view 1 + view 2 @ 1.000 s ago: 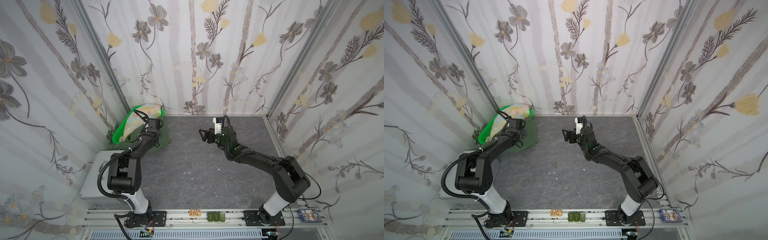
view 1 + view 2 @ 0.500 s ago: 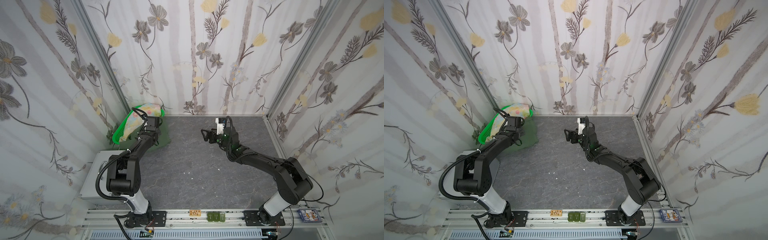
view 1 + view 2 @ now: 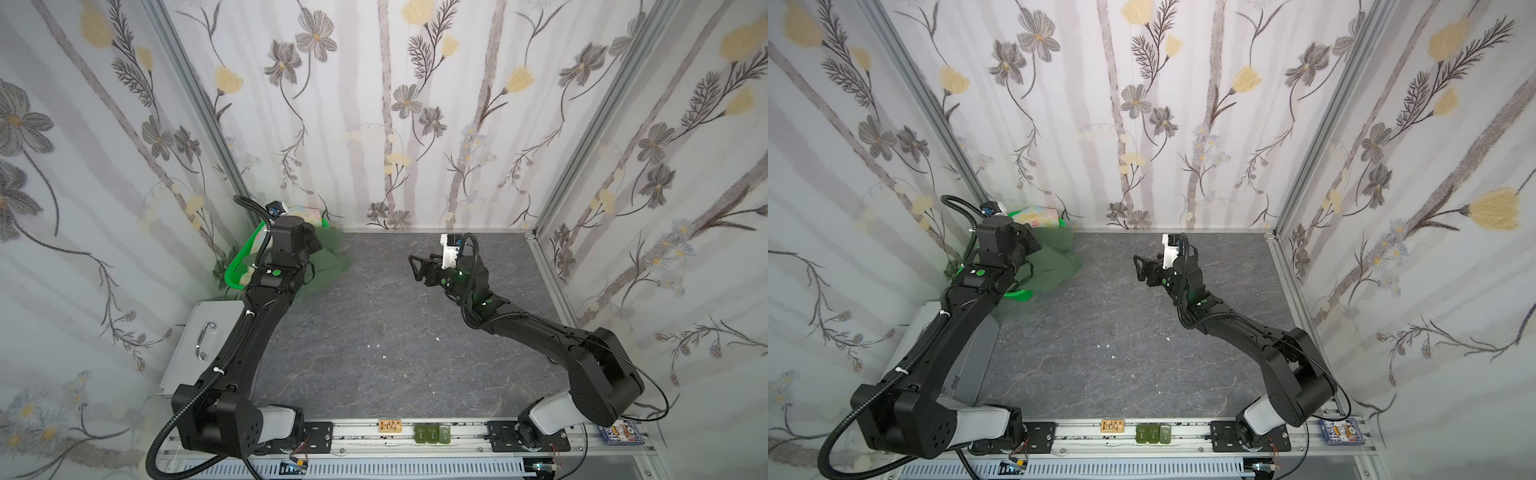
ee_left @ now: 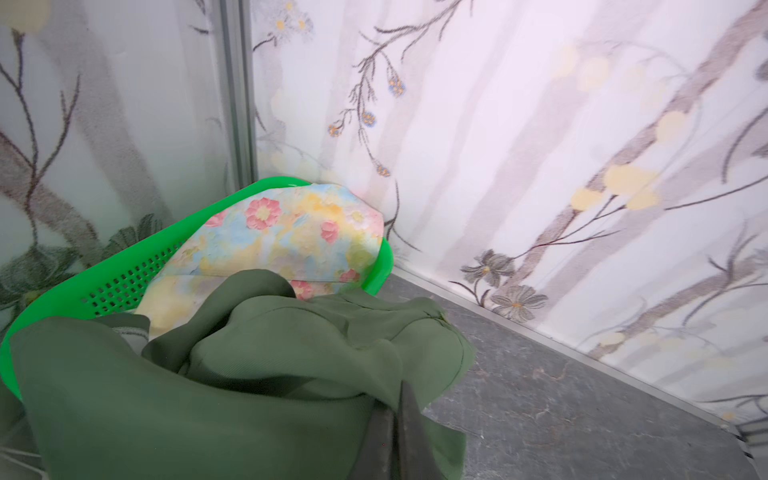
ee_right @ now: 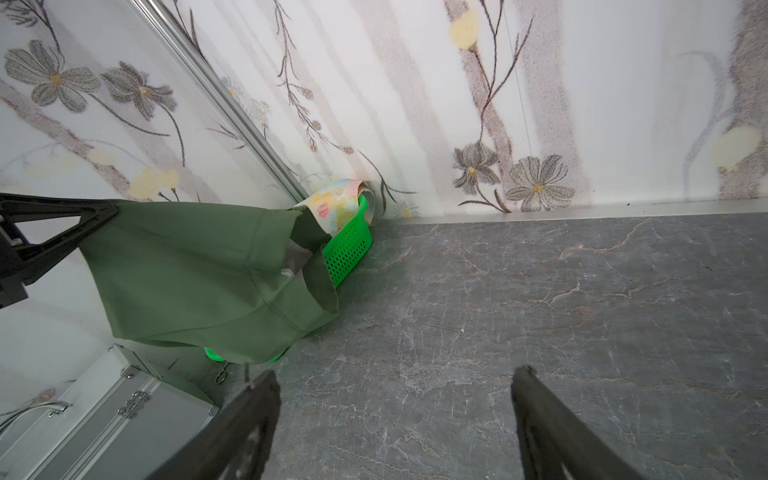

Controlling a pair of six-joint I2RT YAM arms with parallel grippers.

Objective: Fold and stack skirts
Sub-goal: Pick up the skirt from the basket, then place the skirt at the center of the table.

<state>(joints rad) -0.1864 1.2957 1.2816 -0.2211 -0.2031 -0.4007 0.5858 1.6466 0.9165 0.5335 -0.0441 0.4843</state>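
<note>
The dark olive-green skirt (image 3: 332, 257) (image 3: 1059, 262) hangs at the back left corner, draped over the front of the green basket (image 4: 124, 274). My left gripper (image 4: 401, 399) is shut on a fold of it, jaws pressed together on the cloth. In the right wrist view its black finger (image 5: 62, 224) holds the skirt (image 5: 199, 270) up by one corner. The pastel floral skirt (image 4: 282, 232) (image 3: 1038, 216) lies bunched in the basket behind it. My right gripper (image 3: 415, 266) (image 5: 397, 374) hovers open and empty over the middle back of the floor, pointing at the basket.
A silver metal case (image 3: 208, 332) (image 5: 124, 415) sits at the left edge in front of the basket (image 5: 349, 245). Flowered walls close in the back and both sides. Small white specks (image 3: 376, 345) lie on the grey stone-pattern floor (image 3: 374, 311).
My left gripper has shut on the olive-green skirt and drawn back a little toward the corner with it. The right gripper has drifted slightly to the right, still open.
</note>
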